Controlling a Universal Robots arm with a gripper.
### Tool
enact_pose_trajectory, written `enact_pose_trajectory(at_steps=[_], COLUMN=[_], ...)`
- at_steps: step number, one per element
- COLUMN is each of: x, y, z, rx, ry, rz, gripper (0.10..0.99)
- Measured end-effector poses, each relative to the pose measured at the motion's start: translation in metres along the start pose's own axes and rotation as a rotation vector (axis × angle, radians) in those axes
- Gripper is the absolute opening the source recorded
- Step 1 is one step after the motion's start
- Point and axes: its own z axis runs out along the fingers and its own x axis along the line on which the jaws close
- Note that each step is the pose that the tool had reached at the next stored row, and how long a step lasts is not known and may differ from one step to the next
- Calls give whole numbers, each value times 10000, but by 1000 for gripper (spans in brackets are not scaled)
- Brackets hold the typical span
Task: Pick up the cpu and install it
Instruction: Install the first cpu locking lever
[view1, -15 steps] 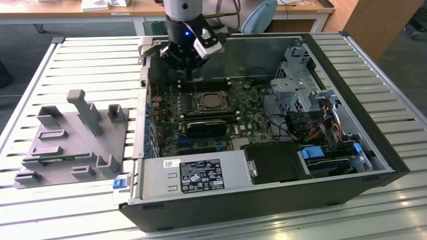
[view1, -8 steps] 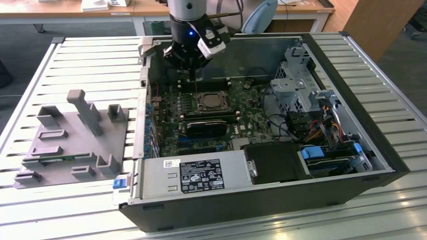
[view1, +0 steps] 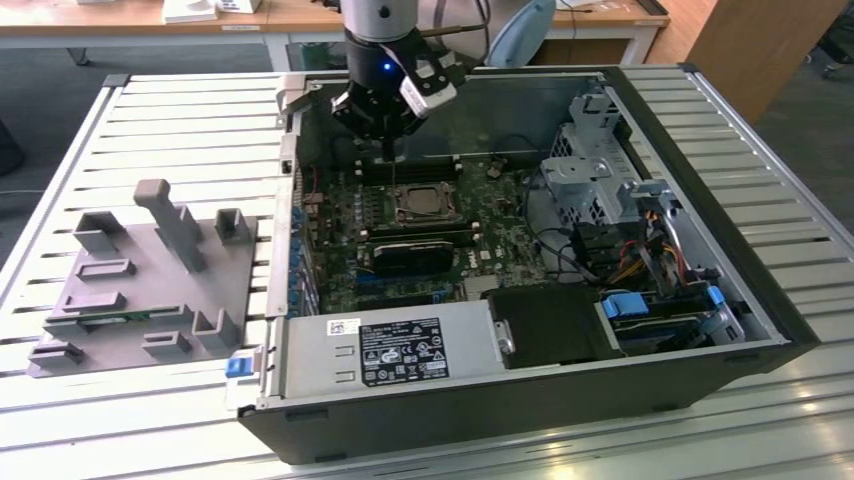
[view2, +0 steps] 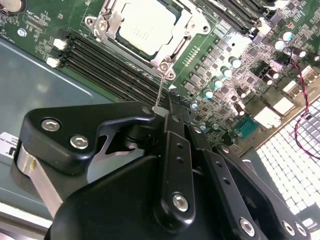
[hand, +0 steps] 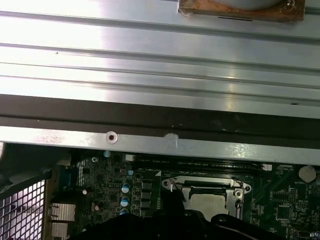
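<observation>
one cpu (view2: 144, 26) sits in the socket (view2: 172, 30) on the motherboard (view1: 441, 250), inside the open computer case (view1: 747, 290) on the tabletop (view1: 174, 110). the gripper (view1: 388, 152) hangs just above the board near the socket; its jaws are pressed together, with nothing between them. the cpu looks light, stiff and fragile, best taken by its edges. one grey fixture (view1: 147, 275) lies beside the case.

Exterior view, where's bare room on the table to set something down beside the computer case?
Bare slats lie between the grey fixture and the table's far edge, and in a strip at the near edge. Right of the case, a narrower slatted strip is free. Inside the case it is crowded with board, cables and the gripper.
</observation>
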Motion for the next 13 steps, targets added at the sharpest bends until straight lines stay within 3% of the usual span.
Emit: enact_pose_trajectory(at_steps=[13], x=[-81], y=[-4], z=[4], rx=[0], ry=[1], rz=[0], gripper=[106])
